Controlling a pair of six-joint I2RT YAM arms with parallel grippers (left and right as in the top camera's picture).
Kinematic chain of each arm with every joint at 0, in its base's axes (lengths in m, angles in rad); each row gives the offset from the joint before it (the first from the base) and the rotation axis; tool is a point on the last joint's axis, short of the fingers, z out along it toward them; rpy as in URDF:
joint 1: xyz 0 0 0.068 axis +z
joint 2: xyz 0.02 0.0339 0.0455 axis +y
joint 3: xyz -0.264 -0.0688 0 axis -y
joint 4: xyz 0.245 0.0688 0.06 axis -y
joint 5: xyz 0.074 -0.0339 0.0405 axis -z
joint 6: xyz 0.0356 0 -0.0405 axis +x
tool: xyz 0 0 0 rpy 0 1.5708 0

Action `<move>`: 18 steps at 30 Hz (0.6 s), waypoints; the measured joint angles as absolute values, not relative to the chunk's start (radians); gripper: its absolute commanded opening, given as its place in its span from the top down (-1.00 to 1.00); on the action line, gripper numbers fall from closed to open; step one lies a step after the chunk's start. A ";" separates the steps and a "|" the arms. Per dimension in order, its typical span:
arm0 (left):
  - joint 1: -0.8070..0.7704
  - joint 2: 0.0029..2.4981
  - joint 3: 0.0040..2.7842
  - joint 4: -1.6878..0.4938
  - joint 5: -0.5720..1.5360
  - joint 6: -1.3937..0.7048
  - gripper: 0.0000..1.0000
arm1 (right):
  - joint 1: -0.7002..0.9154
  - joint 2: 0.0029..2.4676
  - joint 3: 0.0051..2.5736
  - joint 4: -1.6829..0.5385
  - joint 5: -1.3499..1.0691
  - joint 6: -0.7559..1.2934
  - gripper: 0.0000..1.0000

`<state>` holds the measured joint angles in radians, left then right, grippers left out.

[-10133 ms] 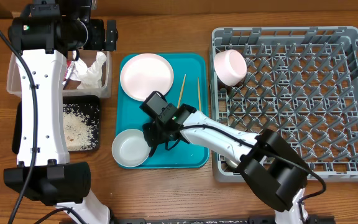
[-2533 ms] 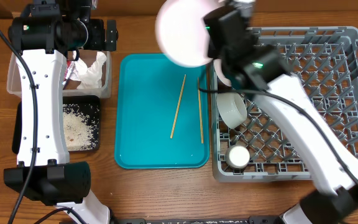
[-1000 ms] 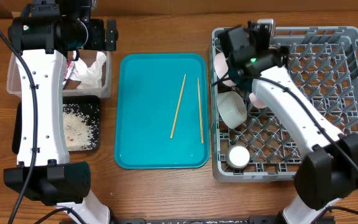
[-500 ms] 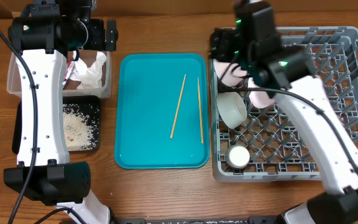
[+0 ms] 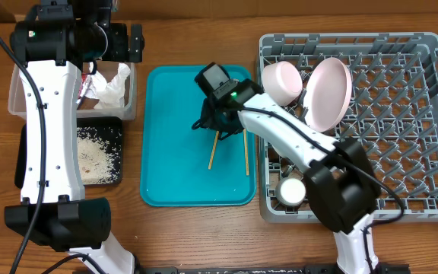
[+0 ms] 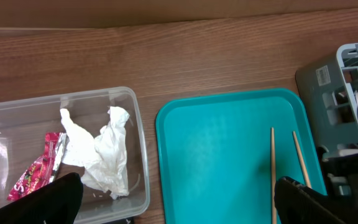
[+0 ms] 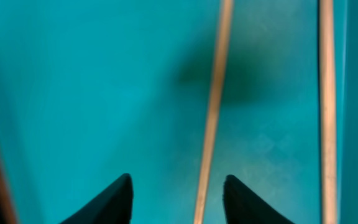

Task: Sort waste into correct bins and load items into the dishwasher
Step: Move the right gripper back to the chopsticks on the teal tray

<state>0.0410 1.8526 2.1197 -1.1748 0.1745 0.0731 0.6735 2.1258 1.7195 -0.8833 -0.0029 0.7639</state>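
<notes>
Two wooden chopsticks (image 5: 212, 151) (image 5: 245, 144) lie on the teal tray (image 5: 173, 152). My right gripper (image 5: 217, 122) hovers low over the left one. In the right wrist view that gripper (image 7: 178, 198) is open, its dark fingertips (image 7: 120, 198) on either side of the left chopstick (image 7: 213, 118) without touching it; the other chopstick (image 7: 325, 93) lies to the right. The grey rack (image 5: 401, 152) holds the white plate (image 5: 328, 93) on edge, a white bowl (image 5: 281, 82) and a small cup (image 5: 291, 190). My left gripper (image 5: 131, 42) (image 6: 179, 202) is wide open above the clear tub (image 6: 138, 155).
The clear tub (image 5: 15, 99) holds crumpled napkins (image 6: 104, 152) and a red wrapper (image 6: 39, 169). In front of it sits the black tray (image 5: 105, 179) with rice scraps (image 5: 97, 152). The rack's edge (image 6: 353, 81) borders the teal tray (image 6: 229, 143) on the right.
The right gripper has left the rack, swung left over the teal tray and come down over the left chopstick, its jaws narrowing. The plate stays propped in the rack. The left arm is still.
</notes>
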 measured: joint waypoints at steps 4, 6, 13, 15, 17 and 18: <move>0.041 1.853 2.120 -1.175 0.175 0.073 -1.00 | 0.675 2.175 1.718 -0.884 0.006 0.793 0.16; 0.041 1.853 2.120 -1.175 0.175 0.073 -1.00 | 0.675 2.194 1.718 -0.891 0.007 0.813 0.20; 0.041 1.853 2.120 -1.175 0.174 0.073 -1.00 | 0.675 2.243 1.718 -0.891 -0.005 0.836 0.49; 0.041 1.853 2.120 -1.175 0.174 0.073 -1.00 | 0.677 2.243 1.719 -0.889 -0.011 0.838 0.57; 0.041 1.853 2.120 -1.175 0.174 0.073 -1.00 | 0.680 2.244 1.719 -0.892 -0.011 0.844 0.70; 0.041 1.853 2.120 -1.175 0.174 0.073 -1.00 | 0.682 2.244 1.719 -0.895 -0.011 0.850 0.76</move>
<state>0.0410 1.8530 2.1197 -1.1748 0.1741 0.0731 0.6823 2.2444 1.7191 -0.8948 -0.0113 0.8497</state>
